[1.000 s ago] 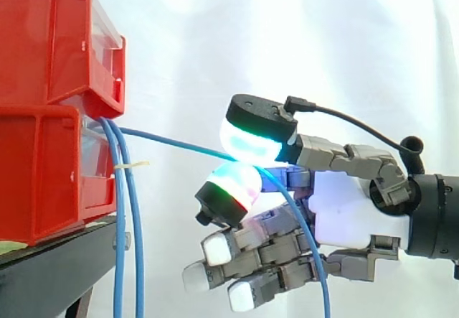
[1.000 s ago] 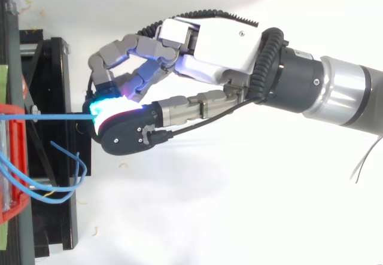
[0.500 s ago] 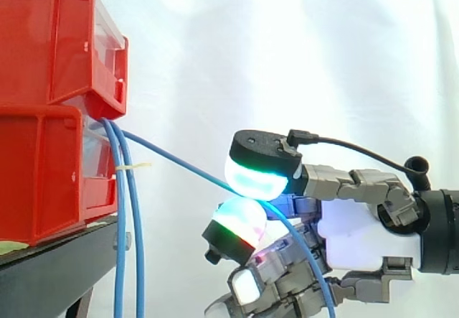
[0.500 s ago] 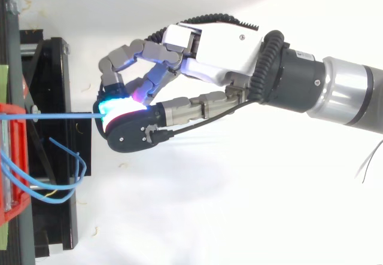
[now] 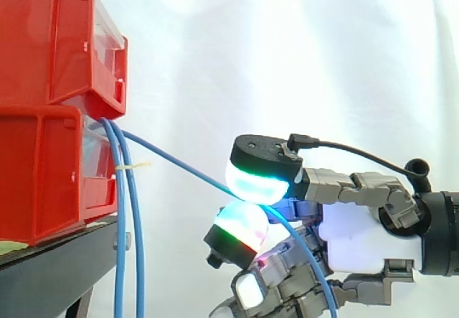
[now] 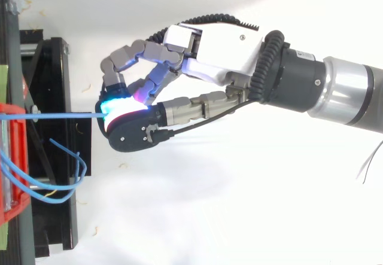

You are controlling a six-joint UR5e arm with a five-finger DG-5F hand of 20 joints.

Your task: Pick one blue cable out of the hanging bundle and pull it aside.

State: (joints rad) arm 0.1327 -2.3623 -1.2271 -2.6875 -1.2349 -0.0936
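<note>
Hand [image 5: 362,235] pinches blue cable [image 5: 172,159] between glowing pads [image 5: 257,181].

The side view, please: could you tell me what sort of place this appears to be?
Probably a robotics lab test rig: stacked red plastic bins on a black stand, a plain white curtain backdrop, and a robot hand pinching one thin blue cable running from the bins.

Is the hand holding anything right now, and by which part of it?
Yes: the hand pinches one blue cable between its glowing fingertips, partway along its length, out from the red bins.
</note>
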